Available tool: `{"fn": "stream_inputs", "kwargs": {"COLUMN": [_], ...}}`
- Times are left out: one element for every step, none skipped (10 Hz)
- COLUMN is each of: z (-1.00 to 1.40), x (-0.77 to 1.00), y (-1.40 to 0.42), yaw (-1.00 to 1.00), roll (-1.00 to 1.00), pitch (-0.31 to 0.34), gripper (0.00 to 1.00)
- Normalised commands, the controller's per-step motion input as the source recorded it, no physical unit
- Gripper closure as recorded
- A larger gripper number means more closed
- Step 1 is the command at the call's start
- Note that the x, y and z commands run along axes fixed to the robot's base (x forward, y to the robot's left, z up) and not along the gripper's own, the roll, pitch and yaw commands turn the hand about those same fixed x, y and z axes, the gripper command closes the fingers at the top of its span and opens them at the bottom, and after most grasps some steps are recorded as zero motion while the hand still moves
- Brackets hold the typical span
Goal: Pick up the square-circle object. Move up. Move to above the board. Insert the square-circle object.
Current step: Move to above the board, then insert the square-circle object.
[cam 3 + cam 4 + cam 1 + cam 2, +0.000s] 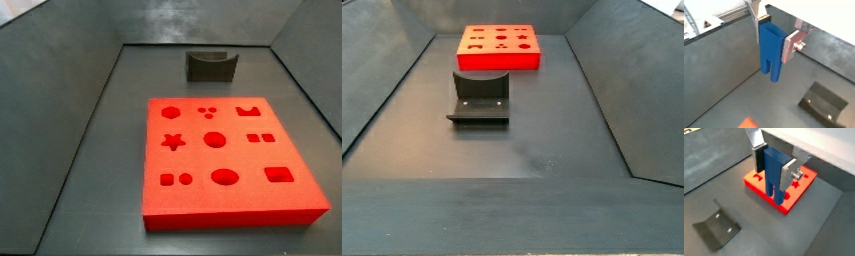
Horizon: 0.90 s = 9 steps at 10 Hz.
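Note:
In both wrist views my gripper (773, 44) (773, 170) is shut on the square-circle object (771, 52) (774, 178). It is a tall narrow blue block, and it hangs upright between the silver fingers with its split lower end pointing down. In a wrist view the board (791, 198), a bright red slab with shaped cut-outs, lies below and behind the block's lower end. A corner of the board shows in a wrist view (747, 122). Both side views show the whole board (201, 205) (476, 60) lying flat. The gripper and the block are out of both side views.
The dark fixture (210, 65) (480, 97) stands on the grey floor near the board. It also shows in both wrist views (823, 102) (716, 230). Sloping grey walls enclose the floor on all sides.

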Motion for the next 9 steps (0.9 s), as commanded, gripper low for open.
{"fn": "stream_inputs", "kwargs": {"z": [0.2,0.2,0.2,0.21,0.21,0.15,0.11,0.05,-0.03], "x": [0.19,0.21,0.22,0.24,0.25,0.2,0.17,0.1,0.0], "y": [-1.0,-1.0,-1.0,-1.0,-0.96,-0.68,-0.49,-0.2,0.0], "yaw": [-0.03,-0.01,0.0,0.01,0.01,0.01,0.0,0.01,0.0], "roll": [-0.01,-0.01,-0.01,0.0,0.01,0.01,0.02,0.03,0.0], "pitch": [0.14,0.131,0.13,0.128,0.126,0.13,0.126,0.099,0.0], "gripper": [1.0,1.0,1.0,1.0,1.0,1.0,1.0,1.0,1.0]}}
